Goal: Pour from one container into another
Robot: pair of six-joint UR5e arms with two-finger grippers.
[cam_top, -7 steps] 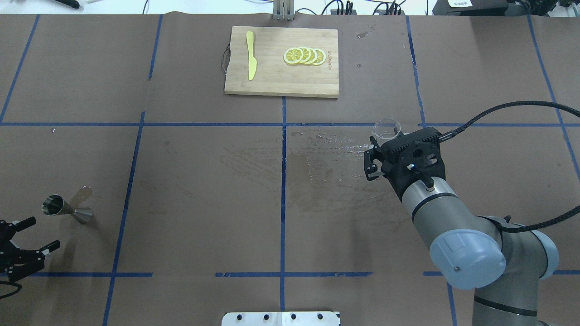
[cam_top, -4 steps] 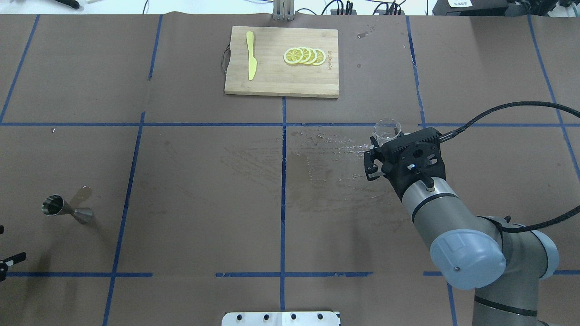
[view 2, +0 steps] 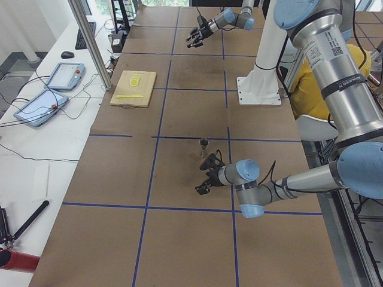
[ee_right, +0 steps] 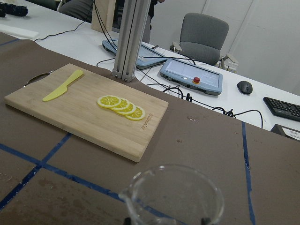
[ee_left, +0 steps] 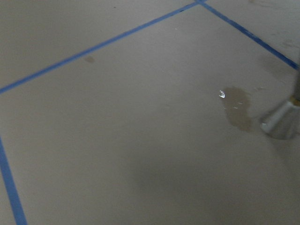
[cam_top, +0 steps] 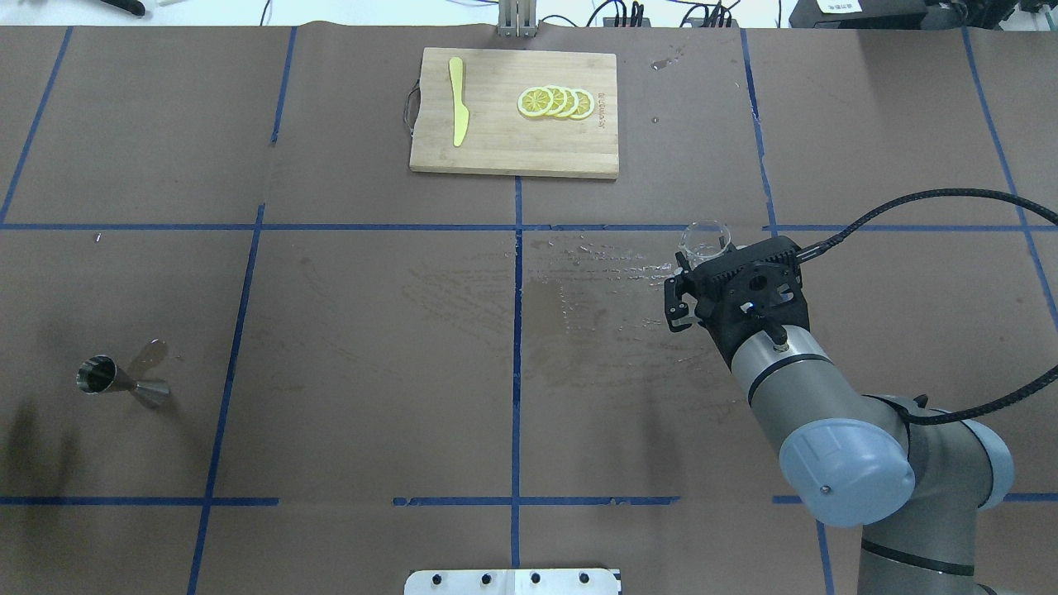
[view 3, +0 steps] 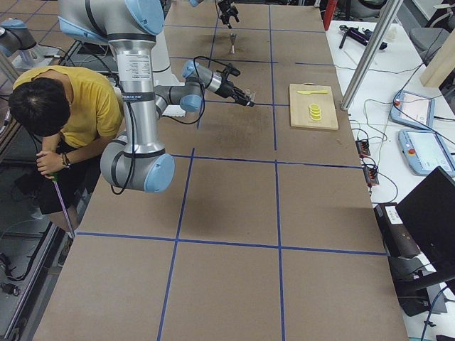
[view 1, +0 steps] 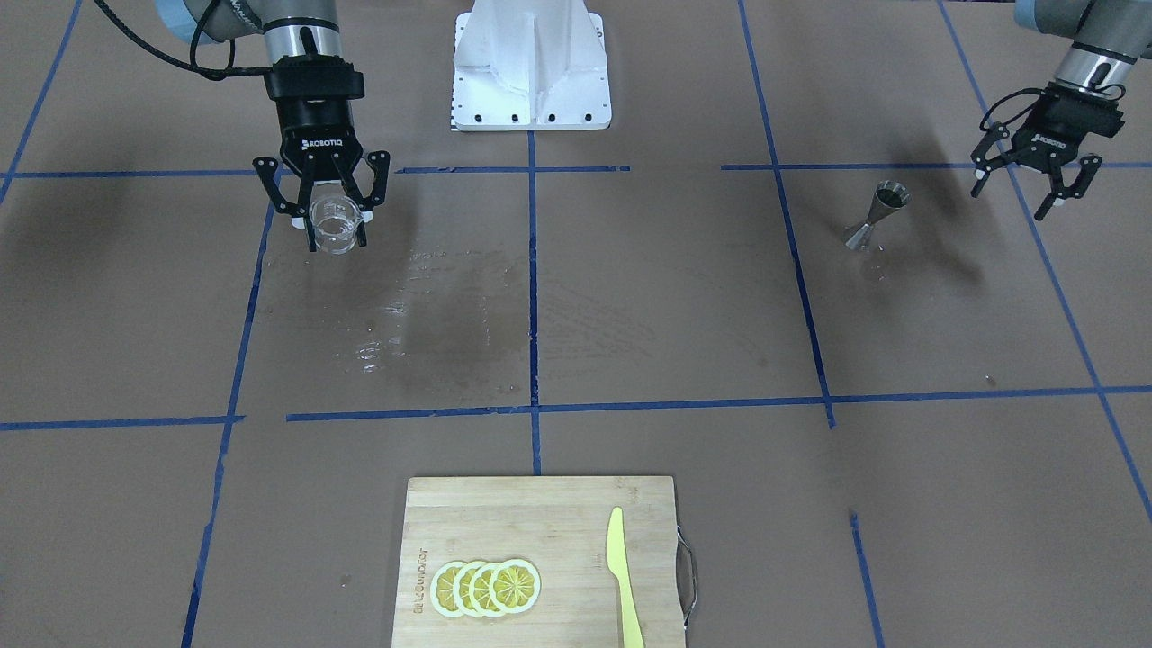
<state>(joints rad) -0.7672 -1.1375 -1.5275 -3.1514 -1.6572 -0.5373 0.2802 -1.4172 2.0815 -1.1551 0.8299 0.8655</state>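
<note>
While right hand [view 1: 336,238] pinches glass cup [view 1: 335,227], left hand [view 1: 1010,203] spread — jigger [view 1: 871,216] near, not touching.

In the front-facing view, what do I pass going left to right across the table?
right gripper closed on the glass cup → lemon slices → yellow knife → metal jigger → left gripper, open
</note>
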